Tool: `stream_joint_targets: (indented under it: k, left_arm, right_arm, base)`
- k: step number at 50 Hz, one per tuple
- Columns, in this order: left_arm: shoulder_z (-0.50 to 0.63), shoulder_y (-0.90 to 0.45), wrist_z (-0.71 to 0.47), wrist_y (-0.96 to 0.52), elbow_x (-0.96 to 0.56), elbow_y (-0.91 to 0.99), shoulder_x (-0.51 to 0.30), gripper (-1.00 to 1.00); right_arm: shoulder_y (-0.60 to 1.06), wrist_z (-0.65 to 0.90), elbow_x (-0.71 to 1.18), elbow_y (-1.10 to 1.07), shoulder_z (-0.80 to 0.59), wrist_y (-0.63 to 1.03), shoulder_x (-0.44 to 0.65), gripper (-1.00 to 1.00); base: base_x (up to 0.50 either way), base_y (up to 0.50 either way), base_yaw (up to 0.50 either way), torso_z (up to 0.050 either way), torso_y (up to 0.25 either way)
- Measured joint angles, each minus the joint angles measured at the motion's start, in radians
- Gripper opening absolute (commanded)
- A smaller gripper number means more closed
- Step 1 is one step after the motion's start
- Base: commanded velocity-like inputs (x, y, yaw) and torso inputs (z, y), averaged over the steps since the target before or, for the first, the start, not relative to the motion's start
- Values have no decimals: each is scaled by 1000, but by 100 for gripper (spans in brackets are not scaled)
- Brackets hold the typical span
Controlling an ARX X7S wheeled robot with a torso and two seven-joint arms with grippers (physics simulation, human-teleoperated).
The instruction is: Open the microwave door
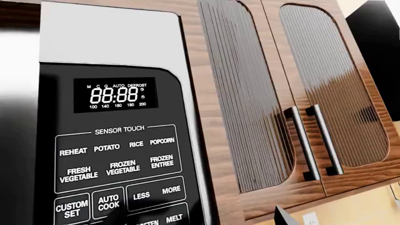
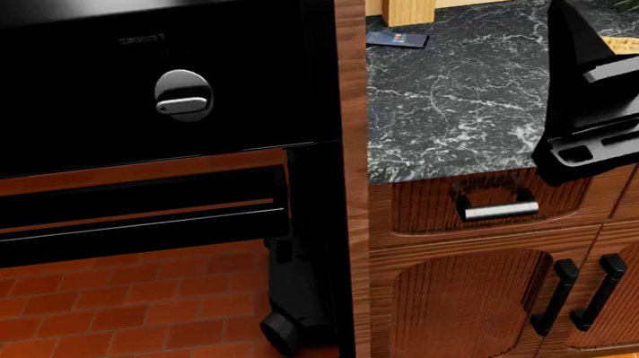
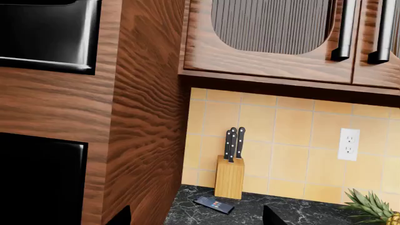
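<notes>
The microwave point(image 1: 119, 140) fills the frame's left, its rigid hinged door probably best pulled at the edge beside the control panel point(image 1: 115, 159); finger spread cannot be told.

Knife block point(image 3: 230, 174) on counter point(image 2: 468, 99), phone point(image 3: 214, 205) just before it.

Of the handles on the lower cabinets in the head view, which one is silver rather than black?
The short horizontal drawer handle just under the marble countertop. It is silver; the two cupboard door handles below are black and upright.
</notes>
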Motion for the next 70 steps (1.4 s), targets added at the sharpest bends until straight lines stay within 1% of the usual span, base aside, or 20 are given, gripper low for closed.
stream_joint_targets:
  k: [10,28,56,62,70]
  left_arm:
    - [-14,15,-26,-3,-8,-15,-13,100]
    - [-43,25,-108,-32,-27,47,-71,100]
    - [-116,49,-295,-109,-107,257,-193,100]
    - [-129,52,-326,-91,-175,288,-215,100]
    - [-147,84,-377,-81,-214,343,-229,100]
  right_arm:
    - [-28,-16,-18,-2,16,2,-4,100]
    - [-49,-38,-50,2,16,8,-19,100]
    - [-43,-42,-62,6,-4,9,-28,100]
    - [-44,-42,-63,5,-6,8,-29,100]
    - [-53,-49,-71,5,-3,8,-30,100]
  base:
    - [0,0,0,0,0]
    - [0,0,0,0,0]
    - [0,0,0,0,0]
    - [0,0,0,0,0]
    - [0,0,0,0,0]
